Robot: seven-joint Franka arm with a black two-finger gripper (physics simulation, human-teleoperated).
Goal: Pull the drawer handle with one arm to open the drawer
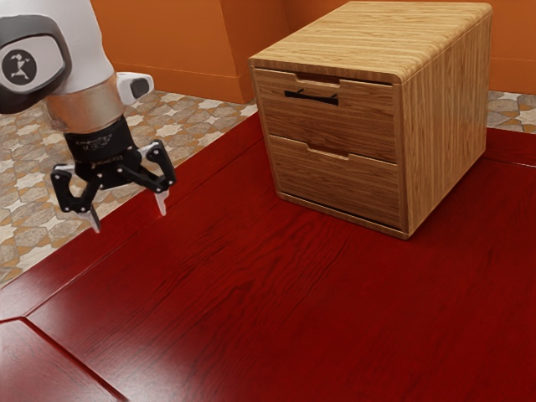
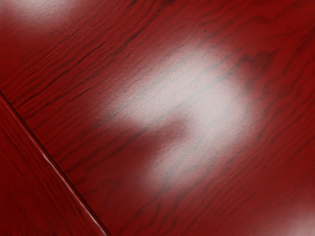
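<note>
At the exterior view's left, the black two-finger gripper (image 1: 127, 214) is carried on the white robot arm (image 1: 71, 50) and pointed down, just above the left part of the glossy dark red wooden table (image 1: 276, 301). The jaws are spread wide and nothing is held between them. Under the hand, bare tabletop with glare and a narrow groove between boards (image 2: 49, 157) is seen in the wrist view. Patterned tile floor (image 1: 33, 151) and an orange wall (image 1: 184, 33) are seen beyond the table. Only bare table lies between gripper and target. At the far right, the light wood-grain two-drawer cabinet (image 1: 440, 109) is stood on the table, well apart from the gripper. The upper drawer (image 1: 356, 121) is fitted with a thin black bar handle (image 1: 311, 97) near its top edge. The lower drawer (image 1: 335, 180) is given only a shallow cut-out in its top edge. Both fronts are seated flush with the carcass, so both are judged shut; contents cannot be told. Progress is judged as near zero: the handle has not been reached, gripped or pulled. Still to be done: the hand is to be raised and carried right to the bar, the jaws set either side of it and closed, then the drawer drawn straight out toward the near left.
</note>
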